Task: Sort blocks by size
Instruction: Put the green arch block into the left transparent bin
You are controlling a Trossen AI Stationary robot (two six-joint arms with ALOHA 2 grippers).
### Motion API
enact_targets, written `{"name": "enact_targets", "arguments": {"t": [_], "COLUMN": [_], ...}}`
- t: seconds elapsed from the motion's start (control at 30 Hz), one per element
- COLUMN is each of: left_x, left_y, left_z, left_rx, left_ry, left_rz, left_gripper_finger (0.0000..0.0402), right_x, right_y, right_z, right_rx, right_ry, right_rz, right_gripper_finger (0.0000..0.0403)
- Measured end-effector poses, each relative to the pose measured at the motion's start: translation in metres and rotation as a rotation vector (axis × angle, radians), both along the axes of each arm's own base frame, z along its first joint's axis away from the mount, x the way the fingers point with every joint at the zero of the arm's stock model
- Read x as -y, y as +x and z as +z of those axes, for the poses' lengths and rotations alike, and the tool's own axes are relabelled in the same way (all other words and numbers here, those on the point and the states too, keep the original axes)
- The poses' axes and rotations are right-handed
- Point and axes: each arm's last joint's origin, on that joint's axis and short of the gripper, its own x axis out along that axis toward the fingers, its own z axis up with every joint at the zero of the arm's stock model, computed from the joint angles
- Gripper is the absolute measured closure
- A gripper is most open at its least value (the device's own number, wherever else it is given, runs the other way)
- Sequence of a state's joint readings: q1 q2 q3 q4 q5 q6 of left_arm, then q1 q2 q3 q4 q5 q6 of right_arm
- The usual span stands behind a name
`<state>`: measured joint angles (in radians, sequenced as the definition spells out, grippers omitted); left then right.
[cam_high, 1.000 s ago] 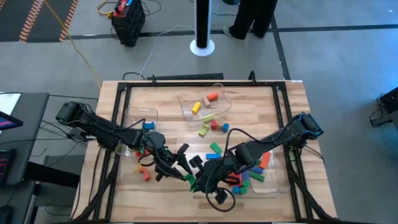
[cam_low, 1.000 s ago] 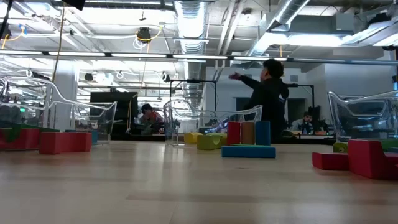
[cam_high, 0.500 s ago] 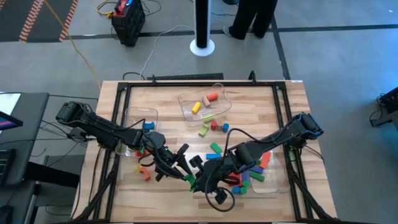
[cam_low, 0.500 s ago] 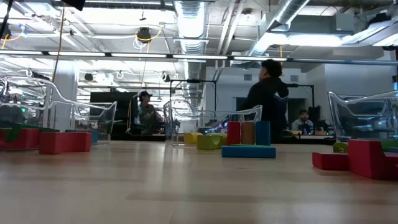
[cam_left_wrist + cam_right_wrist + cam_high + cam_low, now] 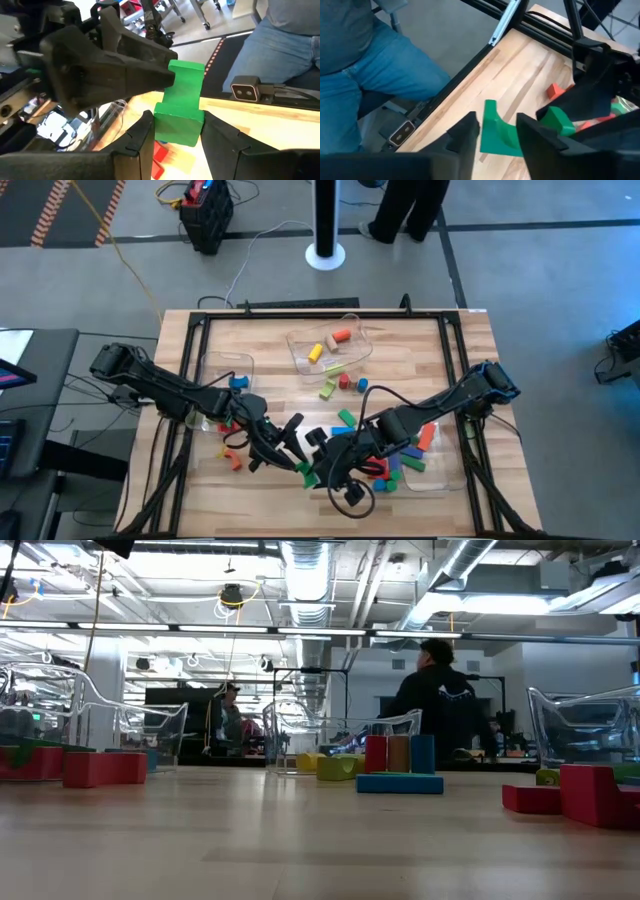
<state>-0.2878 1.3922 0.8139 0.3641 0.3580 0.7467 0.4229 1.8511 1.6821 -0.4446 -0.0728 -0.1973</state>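
Currently both arms meet over the near middle of the table, where a green arch block is being passed between them. Left hand: fingers on either side of the block's lower body, touching its flat faces, so it grips the block. Right hand: fingers stand apart around the arch's curved part; no firm contact visible, so I read it as parted, not gripping. Other blocks lie scattered on the table around the arms, with a few in the clear bin at the far side and some by the right arm.

Handling, as judged: the block looks rigid, light, and smooth-painted, likely wood. It will not deform, so pinch force is safe, but painted faces may slide between hard fingers. Best hold is across two parallel flat faces, as the left hand has it. The arch's curved underside is a poor seat; a pinch there could twist the block out. Not fragile.
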Motion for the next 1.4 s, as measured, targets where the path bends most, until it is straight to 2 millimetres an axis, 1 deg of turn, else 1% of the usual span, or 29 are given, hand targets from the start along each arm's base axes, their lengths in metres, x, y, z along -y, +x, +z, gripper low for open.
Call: {"name": "enact_targets", "arguments": {"t": [0.13,0.23,0.37,0.5,0.67,0.77,0.9,1.03,1.13,1.27,1.4], "left_x": [0.0,-0.001,-0.003,-0.007,-0.014,-0.021,-0.031,-0.043,-0.054,-0.07,-0.083], "left_y": [0.0,0.0,-0.002,-0.006,-0.018,-0.032,-0.057,-0.084,-0.104,-0.129,-0.148], "left_z": [-0.002,-0.004,-0.009,-0.013,-0.007,0.001,0.015,0.029,0.038,0.045,0.05], "left_rx": [-0.02,-0.039,-0.097,-0.158,-0.219,-0.252,-0.296,-0.319,-0.321,-0.375,-0.453], "left_ry": [0.004,0.018,0.054,0.098,0.137,0.156,0.167,0.125,0.06,-0.009,-0.142], "left_rz": [0.004,0.033,0.094,0.168,0.28,0.361,0.494,0.649,0.861,1.128,1.293], "left_gripper_finger": [0.0272,0.0272,0.0272,0.0273,0.0273,0.0273,0.0273,0.0273,0.0273,0.0273,0.0273], "right_x": [0.001,0.002,0.003,0.002,0.006,0.008,0.014,0.018,0.021,0.024,0.026], "right_y": [-0.001,-0.002,-0.005,-0.011,-0.019,-0.026,-0.034,-0.041,-0.045,-0.045,-0.043], "right_z": [-0.002,-0.003,-0.007,-0.011,-0.01,-0.012,-0.018,-0.026,-0.03,-0.031,-0.031], "right_rx": [-0.024,-0.051,-0.101,-0.16,-0.208,-0.26,-0.357,-0.438,-0.476,-0.483,-0.481], "right_ry": [-0.002,-0.001,-0.009,-0.049,-0.085,-0.119,-0.184,-0.223,-0.255,-0.263,-0.263], "right_rz": [-0.029,-0.04,-0.062,-0.109,-0.166,-0.221,-0.301,-0.364,-0.392,-0.408,-0.411], "right_gripper_finger": [0.0184,0.0162,0.0157,0.0158,0.0158,0.0158,0.0158,0.0159,0.0159,0.0159,0.0159]}}
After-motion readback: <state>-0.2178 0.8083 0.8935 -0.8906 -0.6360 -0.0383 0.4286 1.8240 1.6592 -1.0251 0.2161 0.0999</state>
